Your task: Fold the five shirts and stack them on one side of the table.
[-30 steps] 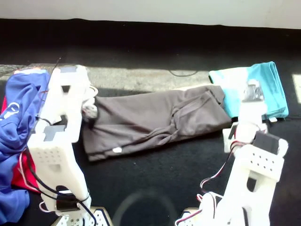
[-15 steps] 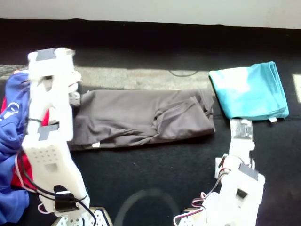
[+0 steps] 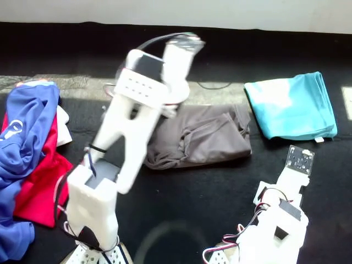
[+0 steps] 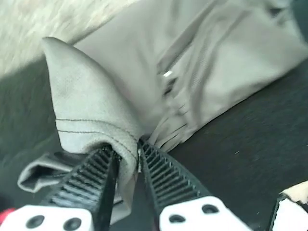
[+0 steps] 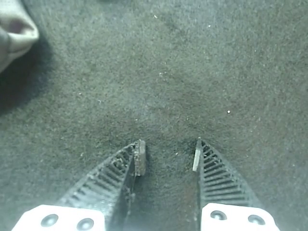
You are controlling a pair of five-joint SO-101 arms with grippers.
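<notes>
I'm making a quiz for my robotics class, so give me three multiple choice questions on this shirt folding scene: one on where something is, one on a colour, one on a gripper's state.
1. Where does the folded teal shirt lie?
A) flat on the table, on the right arm's side
B) crumpled at the near edge
C) hanging from an arm

2. What colour is the shirt the left gripper pinches?
A) blue
B) grey
C) red

3. How is the right gripper?
A) shut on cloth
B) shut, empty
C) open over bare table

Answers: 1 A, it lies flat beyond the right arm. 2 B, the grey shirt has its hem clamped there. 3 C, a clear gap holds nothing.
</notes>
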